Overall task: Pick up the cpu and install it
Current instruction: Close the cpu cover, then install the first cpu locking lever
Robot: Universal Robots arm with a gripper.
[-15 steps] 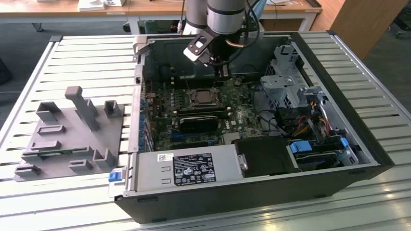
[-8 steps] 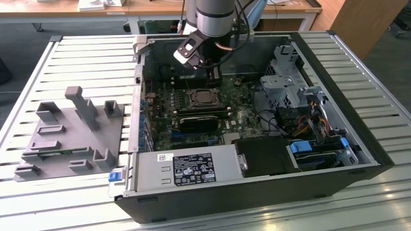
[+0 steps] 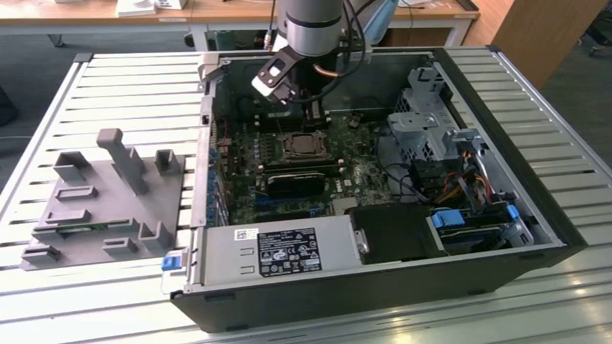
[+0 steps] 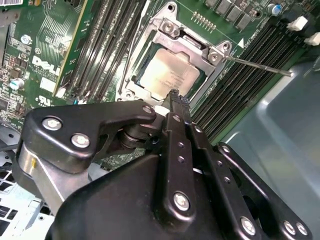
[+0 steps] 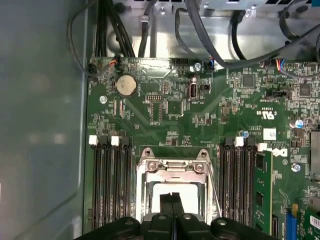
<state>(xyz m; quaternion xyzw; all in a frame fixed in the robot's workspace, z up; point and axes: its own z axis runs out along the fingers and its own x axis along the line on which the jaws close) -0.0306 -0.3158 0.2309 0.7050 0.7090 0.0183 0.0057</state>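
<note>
Finds the cpu [image 4: 167, 75] lying in the socket [image 4: 172, 31] on the motherboard [image 5: 165, 115] inside the case [image 3: 535, 240]. Places the gripper [image 4: 176, 96] close over it, jaws pressed together, holding nothing.

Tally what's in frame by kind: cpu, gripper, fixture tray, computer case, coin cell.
cpu: 1
gripper: 1
grey fixture tray: 1
computer case: 1
coin cell: 1
Total: 5
</note>
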